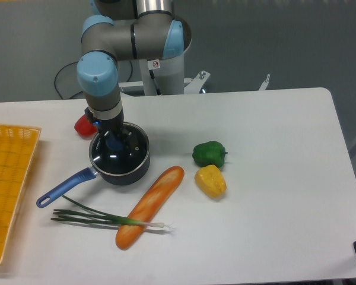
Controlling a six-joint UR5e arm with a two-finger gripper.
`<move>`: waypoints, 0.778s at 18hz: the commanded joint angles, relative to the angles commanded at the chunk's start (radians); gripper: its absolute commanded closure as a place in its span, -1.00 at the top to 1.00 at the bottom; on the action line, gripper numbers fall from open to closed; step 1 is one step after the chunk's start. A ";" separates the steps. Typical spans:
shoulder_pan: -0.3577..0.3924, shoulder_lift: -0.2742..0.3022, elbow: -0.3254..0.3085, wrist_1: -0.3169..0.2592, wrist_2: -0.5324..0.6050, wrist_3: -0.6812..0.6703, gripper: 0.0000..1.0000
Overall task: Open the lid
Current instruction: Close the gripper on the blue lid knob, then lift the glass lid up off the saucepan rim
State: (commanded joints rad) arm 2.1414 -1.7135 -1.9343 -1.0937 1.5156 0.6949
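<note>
The claw stands straight down over the blue knob at the centre of the lid, its fingers on either side of the knob — whether they have clenched it or only flank it cannot be told from this view. The lid lies flat on the dark saucepan, covering its mouth, near the back left of the white tabletop; the pan's blue handle points toward the front left.

The risk from here, by judgement: a weak or off-centre hold on the small knob could let the glass lid slip and drop back on the pan as it rises, or a tight-seated lid could drag the light pan up with it and knock the red pepper just behind, or the baguette lying close in front.

What the saucepan holds is not readable through the dark, reflective glass. At the left edge, a yellow basket shows a mostly bare mesh floor, with only a sliver of something reddish at its near corner. A spring onion lies across the baguette; a green pepper and a yellow pepper sit touching, well apart from the pan.
</note>
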 joint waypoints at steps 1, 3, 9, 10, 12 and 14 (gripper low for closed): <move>0.000 -0.002 0.002 0.000 0.000 -0.002 0.99; 0.000 -0.003 0.003 0.000 -0.002 -0.003 0.88; -0.002 -0.005 0.008 -0.002 0.000 -0.003 0.47; -0.002 -0.005 0.008 -0.002 0.000 -0.003 0.46; -0.002 -0.005 0.011 -0.003 0.000 -0.003 0.41; -0.002 -0.006 0.018 -0.003 0.000 -0.003 0.34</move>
State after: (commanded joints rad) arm 2.1399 -1.7196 -1.9160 -1.0968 1.5156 0.6918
